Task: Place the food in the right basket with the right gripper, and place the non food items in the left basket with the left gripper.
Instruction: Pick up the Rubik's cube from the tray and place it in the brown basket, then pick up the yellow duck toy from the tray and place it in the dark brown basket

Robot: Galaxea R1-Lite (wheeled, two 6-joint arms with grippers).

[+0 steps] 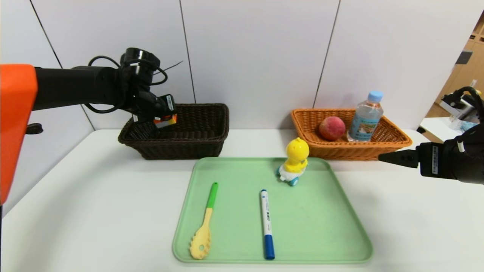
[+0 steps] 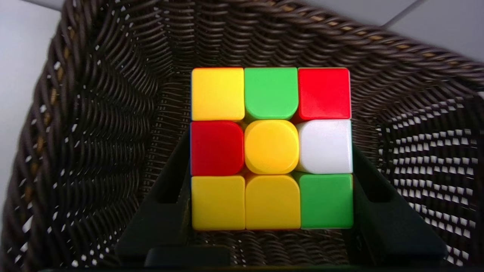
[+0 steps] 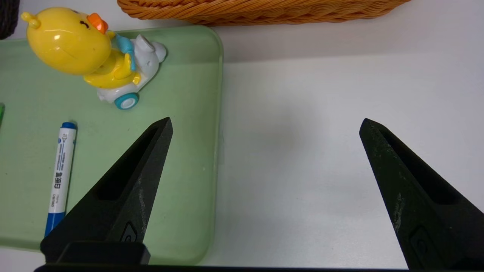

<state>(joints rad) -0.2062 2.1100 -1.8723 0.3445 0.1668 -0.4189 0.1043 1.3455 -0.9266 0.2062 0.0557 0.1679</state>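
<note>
Peach (image 1: 332,128) and bottle (image 1: 365,117) already sit in the orange basket (image 1: 393,141) near the worktop's far right edge; the left gripper (image 1: 163,115) clamps the cube (image 2: 271,148) over the dark basket (image 1: 200,145), while duck (image 1: 295,160), spoon (image 1: 205,223) and marker (image 1: 267,223) await and the right gripper (image 3: 264,124) idles open.

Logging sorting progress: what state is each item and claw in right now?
Puzzle cube: held by left claw over dark brown basket.
Peach, water bottle: in orange basket.
Duck toy, marker, pasta spoon: on green tray.
Right claw: open, empty.
</note>
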